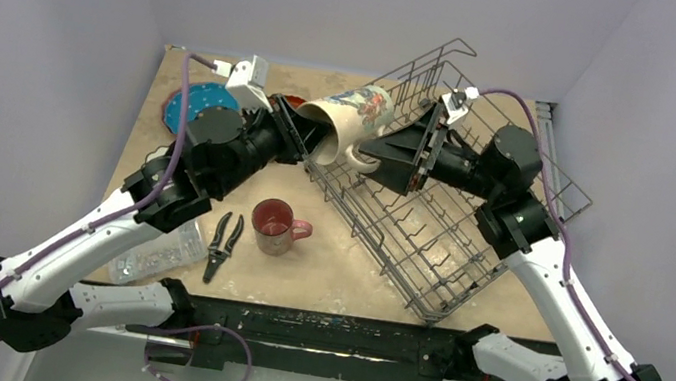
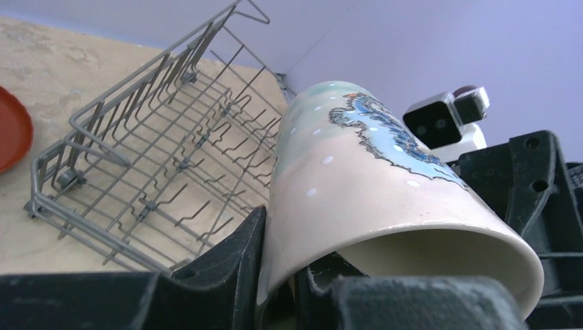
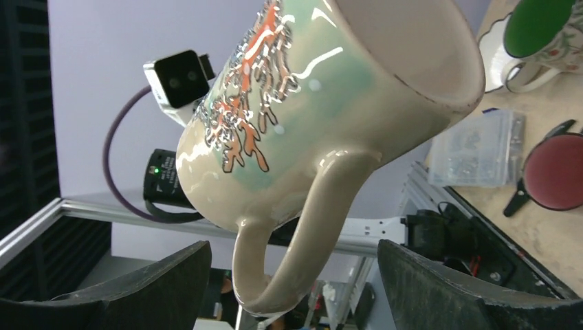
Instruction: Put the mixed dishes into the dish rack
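Observation:
A cream mug (image 1: 350, 115) with a blue and orange pattern hangs tilted over the left edge of the grey wire dish rack (image 1: 448, 237). My left gripper (image 1: 309, 141) is shut on its rim, one finger inside and one outside, as the left wrist view shows on the mug (image 2: 371, 185). My right gripper (image 3: 295, 275) stands open, its fingers (image 3: 158, 282) on either side of the mug's handle (image 3: 302, 234) without touching it. A maroon mug (image 1: 276, 226) stands on the table. A blue plate (image 1: 190, 106) lies at the far left and a red-orange plate (image 2: 10, 130) beside the rack.
Black-handled pliers (image 1: 223, 244) and a clear plastic box (image 1: 157, 255) lie near the front left. A mug with a green inside (image 3: 540, 27) shows at the top of the right wrist view. The rack sits diagonally, its upright tines (image 2: 179, 165) bare.

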